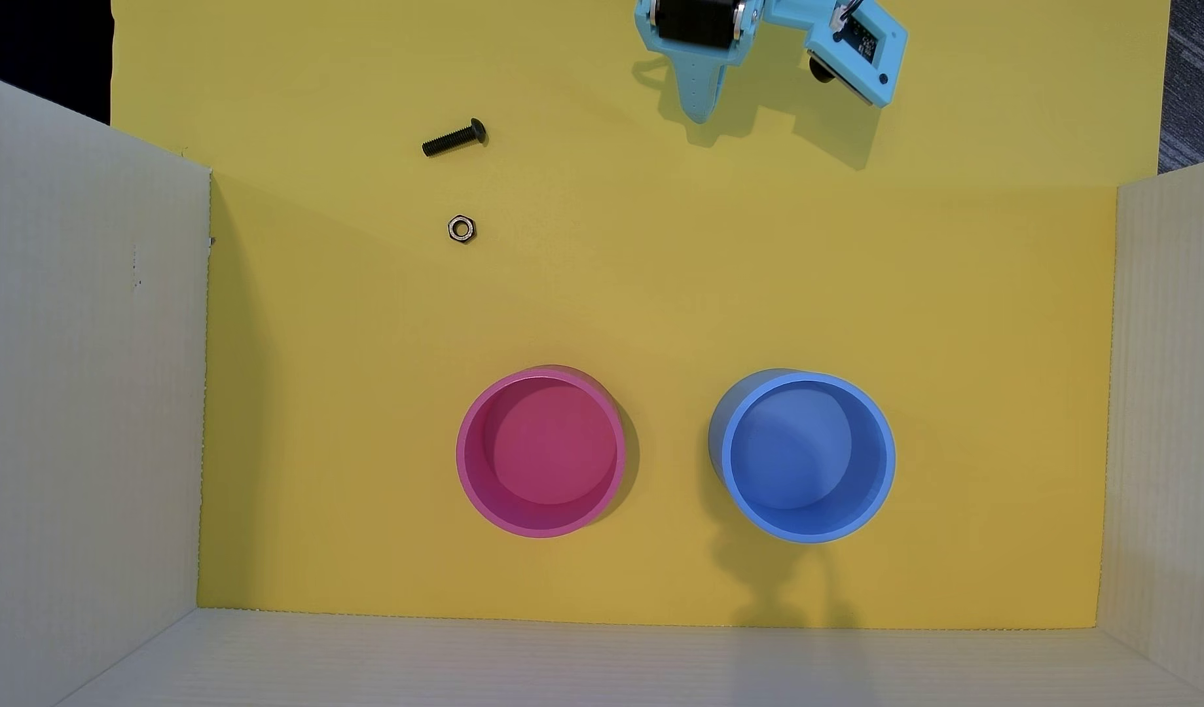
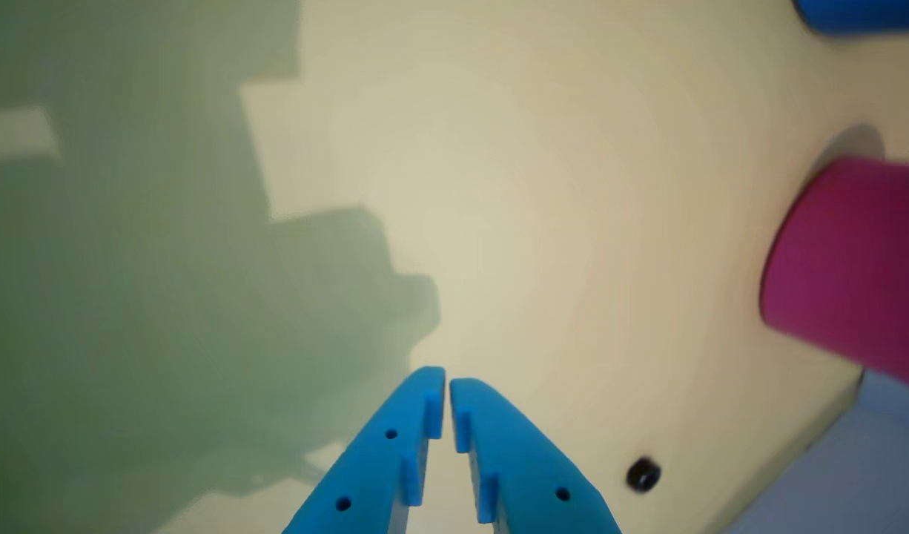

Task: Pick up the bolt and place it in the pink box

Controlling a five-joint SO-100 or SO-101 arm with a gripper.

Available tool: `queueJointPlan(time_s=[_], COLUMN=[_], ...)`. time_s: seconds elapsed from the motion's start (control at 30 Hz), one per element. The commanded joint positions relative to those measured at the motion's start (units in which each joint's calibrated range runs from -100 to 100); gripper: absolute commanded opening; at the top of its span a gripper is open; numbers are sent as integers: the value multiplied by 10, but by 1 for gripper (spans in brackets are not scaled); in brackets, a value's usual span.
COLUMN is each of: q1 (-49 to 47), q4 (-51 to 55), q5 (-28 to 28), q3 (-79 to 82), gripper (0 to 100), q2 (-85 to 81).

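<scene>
A flat yellow sheet (image 1: 653,285), walled on three sides by pale corrugated board (image 1: 89,381), fills the overhead view. At its top edge sits the light-blue two-finger plastic gripper (image 1: 699,115); in the wrist view the gripper (image 2: 447,382) enters from the bottom edge, its two tapered fingers (image 2: 395,452) drawn together with only a thin slit between the tips and nothing held between them. It hangs over bare yellow surface, its blocky shadow falling to the left in the wrist view.

To the right of the fingers in the wrist view lies a small dark object (image 2: 643,475), too blurred to tell apart. Seen from overhead, the small black bolt with a threaded shaft and rounded head (image 1: 453,139) lies on its side on the sheet, well apart from the gripper and to its left, head pointing right. Just below it in that view rests a small silvery hexagonal metal nut (image 1: 461,229), flat on the sheet and not touching the bolt.

Lower in the overhead view stand two round open containers side by side, apart from each other: the round pink plastic box (image 1: 475,469) on the left and a round blue plastic cup (image 1: 884,469) on the right. Both are upright and empty. The wrist view catches the pink box (image 2: 847,274) at the right edge and a sliver of the blue cup (image 2: 862,15) in the top right corner.
</scene>
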Motion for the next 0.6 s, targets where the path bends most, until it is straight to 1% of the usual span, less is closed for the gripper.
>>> queueJointPlan(time_s=[0.0, 0.07, 0.13, 0.33, 0.4, 0.5, 0.57], q1=[88, 158, 225, 388, 406, 412, 412], q4=[-1, -1, -29, -199, -235, -249, -240], q5=[1, 1, 1, -3, -3, 9, 48], q3=[-7, -15, -16, 19, 37, 45, 44], gripper=[1, 1, 1, 1, 1, 1, 1], q2=[0, 0, 0, 0, 0, 0, 0])
